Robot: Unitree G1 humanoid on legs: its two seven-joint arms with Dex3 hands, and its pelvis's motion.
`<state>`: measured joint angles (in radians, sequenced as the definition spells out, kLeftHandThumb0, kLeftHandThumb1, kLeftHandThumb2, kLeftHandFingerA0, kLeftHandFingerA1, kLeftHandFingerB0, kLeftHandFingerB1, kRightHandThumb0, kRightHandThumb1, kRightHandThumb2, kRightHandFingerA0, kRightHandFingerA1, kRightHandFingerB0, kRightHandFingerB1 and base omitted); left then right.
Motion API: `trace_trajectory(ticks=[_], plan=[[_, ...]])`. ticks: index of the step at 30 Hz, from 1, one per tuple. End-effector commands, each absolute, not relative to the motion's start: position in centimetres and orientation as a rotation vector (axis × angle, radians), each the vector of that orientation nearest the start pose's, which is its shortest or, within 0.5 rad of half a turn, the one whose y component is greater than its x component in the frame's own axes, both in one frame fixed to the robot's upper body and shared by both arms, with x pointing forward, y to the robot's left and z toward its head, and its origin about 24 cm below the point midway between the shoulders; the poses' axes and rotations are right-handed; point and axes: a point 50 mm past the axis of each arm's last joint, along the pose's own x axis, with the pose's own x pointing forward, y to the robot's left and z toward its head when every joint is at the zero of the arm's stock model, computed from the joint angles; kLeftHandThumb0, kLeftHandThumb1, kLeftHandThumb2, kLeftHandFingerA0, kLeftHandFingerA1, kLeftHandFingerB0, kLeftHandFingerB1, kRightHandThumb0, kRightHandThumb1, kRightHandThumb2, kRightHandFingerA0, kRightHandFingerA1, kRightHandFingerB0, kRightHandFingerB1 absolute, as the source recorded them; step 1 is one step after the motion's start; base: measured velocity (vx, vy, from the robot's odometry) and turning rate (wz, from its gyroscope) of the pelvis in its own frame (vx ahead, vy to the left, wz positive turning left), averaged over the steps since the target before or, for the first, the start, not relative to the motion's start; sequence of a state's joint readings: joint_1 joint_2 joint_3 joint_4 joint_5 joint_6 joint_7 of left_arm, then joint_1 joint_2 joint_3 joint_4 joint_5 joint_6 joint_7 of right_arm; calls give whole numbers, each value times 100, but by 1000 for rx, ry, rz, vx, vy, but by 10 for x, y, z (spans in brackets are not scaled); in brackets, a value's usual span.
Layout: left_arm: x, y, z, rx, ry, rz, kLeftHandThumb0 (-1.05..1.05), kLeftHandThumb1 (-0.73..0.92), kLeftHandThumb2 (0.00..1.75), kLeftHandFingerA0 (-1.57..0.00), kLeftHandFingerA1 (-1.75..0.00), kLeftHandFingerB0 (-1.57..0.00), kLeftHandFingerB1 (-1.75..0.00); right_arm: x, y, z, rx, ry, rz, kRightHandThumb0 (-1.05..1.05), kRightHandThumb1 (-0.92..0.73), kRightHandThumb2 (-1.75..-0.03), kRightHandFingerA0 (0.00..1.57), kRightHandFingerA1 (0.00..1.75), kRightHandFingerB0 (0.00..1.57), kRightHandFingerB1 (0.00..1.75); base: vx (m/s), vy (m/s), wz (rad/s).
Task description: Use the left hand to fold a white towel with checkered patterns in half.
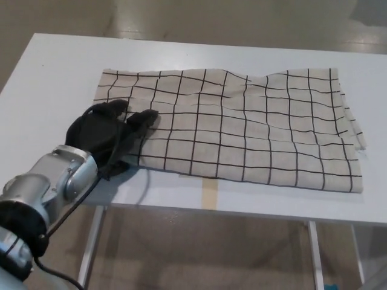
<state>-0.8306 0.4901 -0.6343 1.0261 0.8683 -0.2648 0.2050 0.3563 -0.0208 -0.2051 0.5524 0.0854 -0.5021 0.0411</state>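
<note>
Towel [242, 130] under left hand's [106, 133] spread fingers [144, 116]

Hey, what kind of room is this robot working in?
Probably a lab or workshop: a plain white table on metal legs, a bare glossy floor, and only a checkered towel.

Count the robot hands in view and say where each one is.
1. The left hand lies on the near-left corner of the checkered towel, which is spread on the white table. The right hand is out of view.
</note>
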Motion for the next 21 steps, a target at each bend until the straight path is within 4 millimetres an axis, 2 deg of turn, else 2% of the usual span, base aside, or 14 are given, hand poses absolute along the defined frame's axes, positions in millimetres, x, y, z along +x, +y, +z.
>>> trace_trajectory(ticks=[1, 2, 3, 8, 9, 10, 11, 12, 13, 14, 15, 16, 20, 21], plan=[[367, 189, 47, 1818, -109, -374, -51, 44, 54, 0, -12, 0, -17, 101, -219, -88, -1, 372, -315, -40, -74, -62, 28, 42, 21, 36, 0, 0, 0], [368, 189, 46, 1830, -103, -369, -51, 44, 54, 0, -12, 0, -17, 101, -220, -89, 0, 374, -316, -40, -74, -62, 28, 42, 21, 36, 0, 0, 0], [368, 189, 46, 1844, -101, -365, -54, 35, 72, 0, -10, 0, -17, 101, -220, -89, 4, 375, -316, -41, -74, -62, 28, 42, 20, 36, 0, 0, 0], [373, 187, 48, 1956, -97, -358, -54, 35, 74, 0, -15, 0, -20, 102, -218, -89, 36, 383, -310, -41, -75, -62, 27, 42, 20, 36, 0, 0, 0], [375, 187, 51, 1988, -101, -351, -60, 40, 72, -10, -12, -10, -18, 105, -217, -89, 43, 378, -310, -41, -75, -62, 27, 42, 20, 36, 0, 0, 0], [377, 186, 52, 2050, -106, -341, -53, 44, 55, -36, -40, -35, -32, 107, -215, -89, 53, 374, -313, -41, -75, -62, 27, 42, 21, 36, 0, 0, 0], [377, 184, 49, 2102, -105, -329, -44, 43, 82, -77, -84, -77, -69, 105, -214, -90, 57, 373, -322, -40, -75, -62, 27, 42, 21, 36, 0, 0, 0], [376, 182, 46, 2119, -101, -319, -44, 43, 82, -77, -84, -77, -69, 104, -214, -91, 55, 371, -329, -40, -75, -62, 27, 42, 21, 36, 0, 0, 0], [375, 182, 44, 2088, -101, -307, -40, 48, 56, -82, -133, -97, -65, 104, -214, -91, 45, 371, -328, -39, -75, -62, 28, 42, 21, 36, 0, 0, 0], [373, 183, 42, 2050, -101, -292, -40, 48, 56, -82, -133, -97, -65, 104, -213, -91, 34, 371, -326, -39, -75, -62, 28, 42, 21, 36, 0, 0, 0], [372, 184, 41, 2014, -104, -282, -49, 39, 68, -97, -144, -89, -65, 104, -213, -91, 29, 369, -322, -39, -75, -62, 28, 42, 21, 36, 0, 0, 0], [371, 186, 42, 1970, -122, -260, -33, 51, 55, -79, -174, -89, -52, 106, -213, -90, 30, 364, -315, -40, -75, -62, 28, 42, 21, 36, 0, 0, 0], [370, 188, 43, 1934, -143, -240, -42, 48, 53, -85, -171, -80, -46, 107, -214, -90, 33, 364, -303, -40, -75, -62, 28, 42, 22, 36, 0, 0, 0], [369, 190, 43, 1929, -155, -236, -31, 54, 52, -70, -175, -86, -47, 107, -214, -90, 38, 366, -301, -40, -75, -62, 28, 42, 22, 36, 0, 0, 0]])
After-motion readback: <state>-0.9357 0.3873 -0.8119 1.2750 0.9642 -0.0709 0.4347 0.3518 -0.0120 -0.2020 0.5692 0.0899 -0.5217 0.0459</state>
